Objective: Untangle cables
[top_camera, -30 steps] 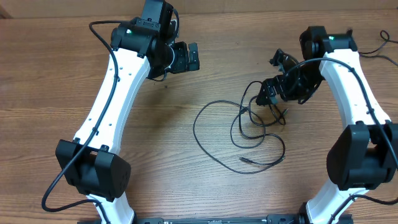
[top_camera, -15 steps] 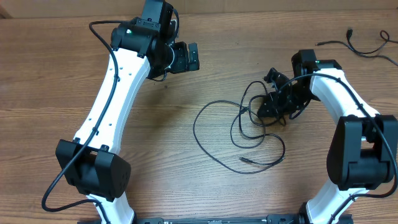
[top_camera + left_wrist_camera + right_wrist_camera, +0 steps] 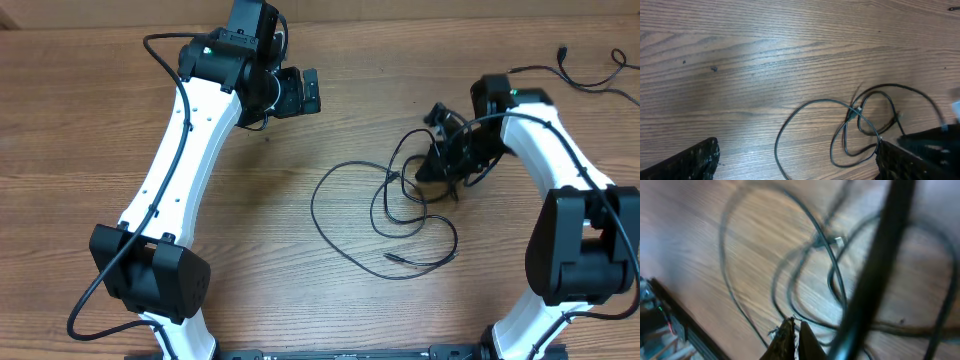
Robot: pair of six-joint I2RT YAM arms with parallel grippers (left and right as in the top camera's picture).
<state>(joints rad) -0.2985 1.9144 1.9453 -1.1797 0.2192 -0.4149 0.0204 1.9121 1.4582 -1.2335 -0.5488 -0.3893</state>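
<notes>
Thin black cables (image 3: 385, 205) lie in a tangled heap right of the table's middle, one big loop (image 3: 325, 190) reaching left and a plug end (image 3: 390, 257) pointing left. My right gripper (image 3: 434, 170) is down in the right side of the tangle. In the right wrist view its fingertips (image 3: 796, 325) are pressed together with a cable strand (image 3: 817, 326) meeting them at the tips; a silvery plug (image 3: 838, 241) lies beyond. My left gripper (image 3: 300, 92) hovers open at the back left, away from the cables (image 3: 855, 112), nothing between its fingers (image 3: 695, 160).
Another black cord (image 3: 590, 75) lies at the far right back corner. The wood table (image 3: 260, 230) is bare to the left of the loop. A thick blurred black wire (image 3: 875, 275) crosses the right wrist view close to the camera.
The right gripper went from open to shut inside the tangle, and it moved down and slightly toward the front. The left arm stayed still.
</notes>
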